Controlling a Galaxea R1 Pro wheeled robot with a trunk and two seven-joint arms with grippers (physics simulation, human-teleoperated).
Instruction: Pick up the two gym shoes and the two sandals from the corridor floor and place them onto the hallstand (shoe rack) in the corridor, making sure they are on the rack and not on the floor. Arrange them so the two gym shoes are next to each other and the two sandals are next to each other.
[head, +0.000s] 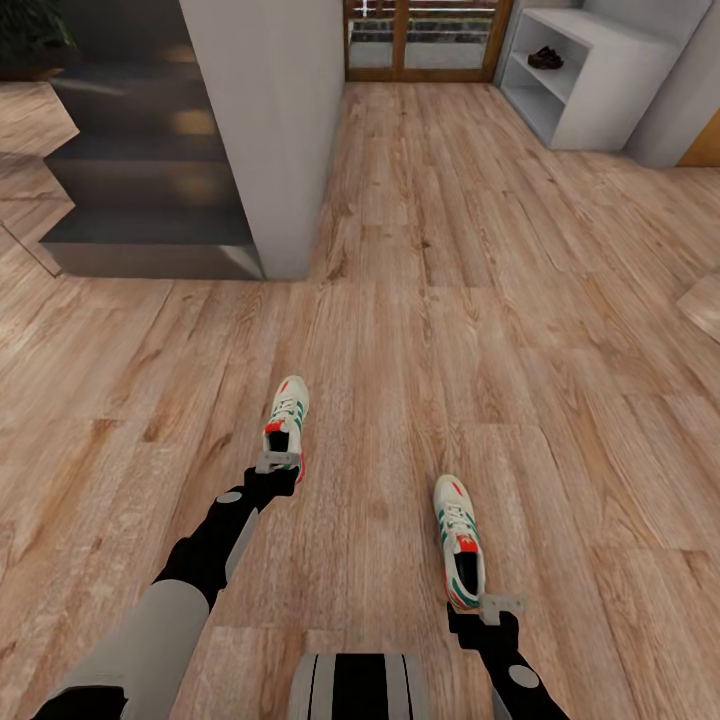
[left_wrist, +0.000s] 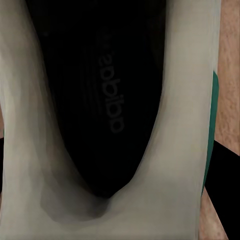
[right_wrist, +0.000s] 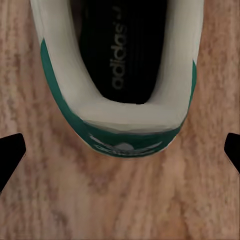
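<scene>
Fingers of the right gripper (right_wrist: 120, 150) stand spread apart, dark tips at both edges of the right wrist frame with bare planks between them and nothing held, the green-trimmed heel of the right gym shoe (right_wrist: 120, 85) just beyond them. Seen from the head camera, that gripper (head: 488, 612) sits at the lower right, right behind the heel of the right gym shoe (head: 460, 545), which lies flat on the corridor floor (head: 420, 300) with its toe pointing up the frame. At lower centre-left the left gripper (head: 278, 468) is at the heel of the left gym shoe (head: 287, 420), also flat on the planks; the left wrist camera looks straight into that shoe's dark insole and pale collar (left_wrist: 120, 125), a black finger (left_wrist: 225, 195) showing outside the shoe's wall at the frame's lower right, and whether the fingers are clamped on the heel cannot be told. The two shoes lie well apart, the left one higher in the frame. At the upper right stands the hallstand (head: 590, 110), pale grey, its open shelf holding a dark brown pair of sandals (head: 545, 58); the compartment below looks empty. A grey pillar (head: 270, 130) and dark steps (head: 140, 170) fill the upper left, with a wood-framed glass door (head: 425, 40) at top centre.
</scene>
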